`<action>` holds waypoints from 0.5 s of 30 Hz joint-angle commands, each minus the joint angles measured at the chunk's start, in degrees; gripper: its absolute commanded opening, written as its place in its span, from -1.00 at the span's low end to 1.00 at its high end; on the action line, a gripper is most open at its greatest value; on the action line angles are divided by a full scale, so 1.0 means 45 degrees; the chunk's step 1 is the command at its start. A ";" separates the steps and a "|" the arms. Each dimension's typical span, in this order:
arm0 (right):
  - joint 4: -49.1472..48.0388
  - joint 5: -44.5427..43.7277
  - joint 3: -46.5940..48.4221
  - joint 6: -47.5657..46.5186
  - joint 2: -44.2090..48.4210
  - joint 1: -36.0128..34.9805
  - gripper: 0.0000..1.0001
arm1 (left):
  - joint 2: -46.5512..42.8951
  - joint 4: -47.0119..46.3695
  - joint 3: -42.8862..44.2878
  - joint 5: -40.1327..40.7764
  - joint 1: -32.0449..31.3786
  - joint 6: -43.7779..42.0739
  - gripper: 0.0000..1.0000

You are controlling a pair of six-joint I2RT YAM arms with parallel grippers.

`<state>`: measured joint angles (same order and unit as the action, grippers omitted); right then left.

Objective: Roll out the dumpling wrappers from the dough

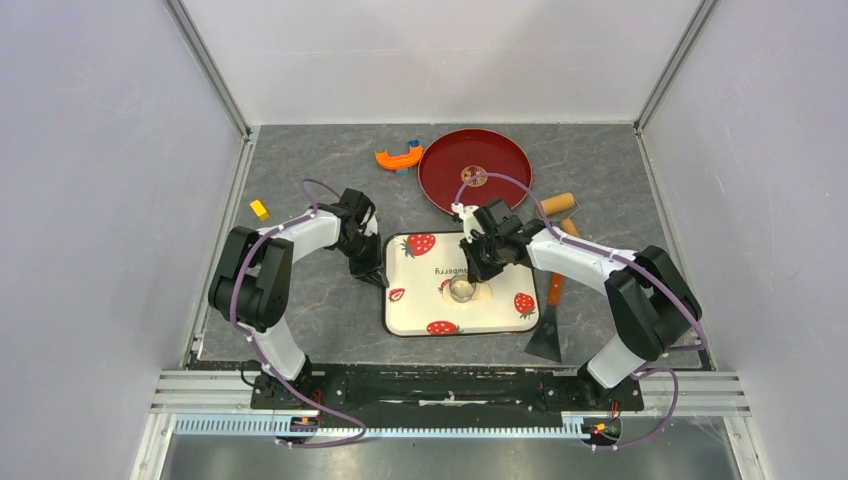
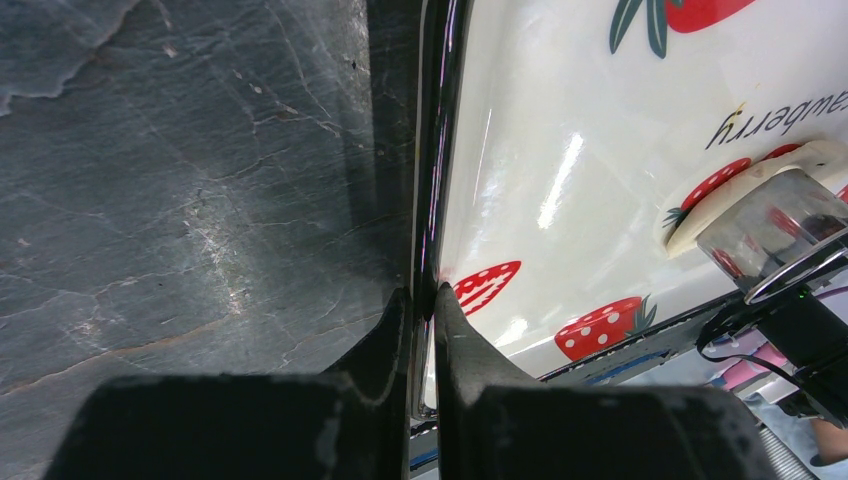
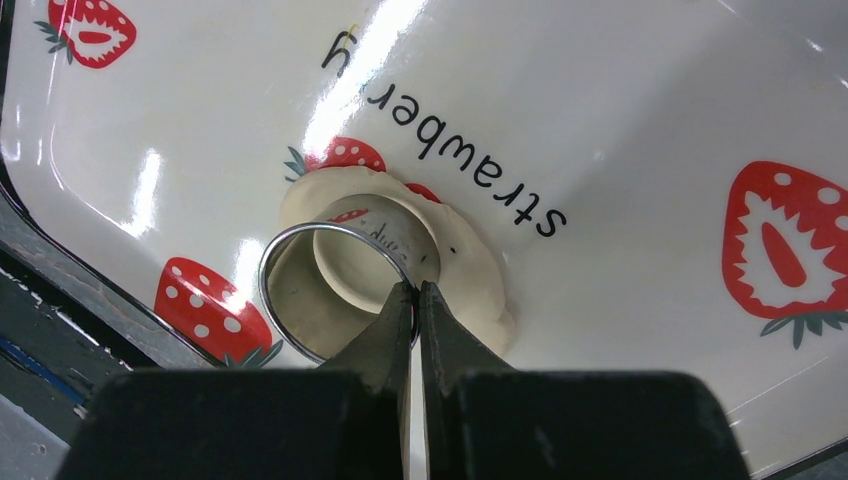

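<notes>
A white tray [image 1: 420,300] printed with red strawberries lies between the arms. A flattened pale cream dough sheet [image 3: 470,270] lies on it near the word "strawberry". A metal ring cutter [image 3: 300,245] stands on the sheet, with a round piece of wrapper [image 3: 350,265] inside it. My right gripper [image 3: 416,288] is shut on the ring's wall, and it shows in the top view [image 1: 470,272] above the ring [image 1: 461,289]. My left gripper [image 2: 425,295] is shut on the tray's left rim [image 2: 435,150]; it shows in the top view [image 1: 375,272]. No separate dough lump shows.
A red round plate [image 1: 475,170] sits at the back, with an orange curved tool [image 1: 398,157] to its left. A wooden roller [image 1: 557,204] lies behind my right arm. A scraper [image 1: 550,330] with an orange handle lies right of the tray. A yellow block [image 1: 259,209] is at far left.
</notes>
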<state>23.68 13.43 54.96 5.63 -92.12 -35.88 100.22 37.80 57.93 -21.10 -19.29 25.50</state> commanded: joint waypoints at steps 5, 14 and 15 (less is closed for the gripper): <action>-0.0414 -0.0190 0.0209 -0.0264 -0.0230 -0.0053 -1.00 | 0.0419 -0.0529 -0.0335 0.0197 -0.0149 0.0342 -0.96; -0.0377 -0.0494 0.0144 -0.0288 0.0057 -0.0052 -0.76 | 0.0275 -0.0488 -0.0266 0.0243 -0.0165 0.0368 -0.96; -0.0337 -0.0526 0.0179 -0.0284 0.0065 -0.0042 -0.69 | 0.0230 -0.0424 -0.0230 0.0303 -0.0153 0.0352 -0.96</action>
<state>23.35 12.93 54.96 5.26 -92.40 -35.88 100.22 37.80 57.93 -21.10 -19.29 25.50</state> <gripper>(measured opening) 0.103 0.121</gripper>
